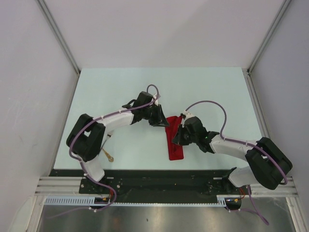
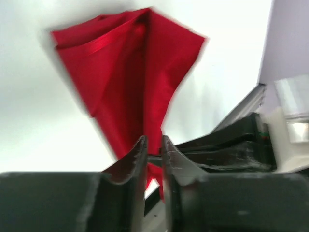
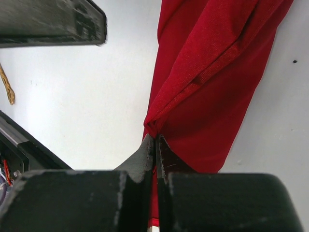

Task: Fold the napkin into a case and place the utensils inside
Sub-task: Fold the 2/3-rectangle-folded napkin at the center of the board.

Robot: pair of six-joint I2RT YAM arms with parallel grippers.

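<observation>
The red napkin (image 1: 175, 145) lies as a long folded strip in the middle of the table. My right gripper (image 1: 179, 133) sits at its right edge. In the right wrist view that gripper (image 3: 155, 137) is shut on a bunched fold of the napkin (image 3: 212, 63). My left gripper (image 1: 161, 120) is at the strip's far end. In the blurred left wrist view, the left gripper (image 2: 153, 140) has its jaws a narrow gap apart, with the napkin (image 2: 130, 72) tapering into that gap. One gold utensil (image 1: 107, 154) lies near the left arm's base, also visible as the utensil (image 3: 6, 89) at the right wrist view's left edge.
The black rail (image 1: 154, 174) runs along the table's near edge. White walls with metal posts (image 1: 60, 38) enclose the table on three sides. The right gripper's black body (image 2: 227, 145) lies close beside the left fingers.
</observation>
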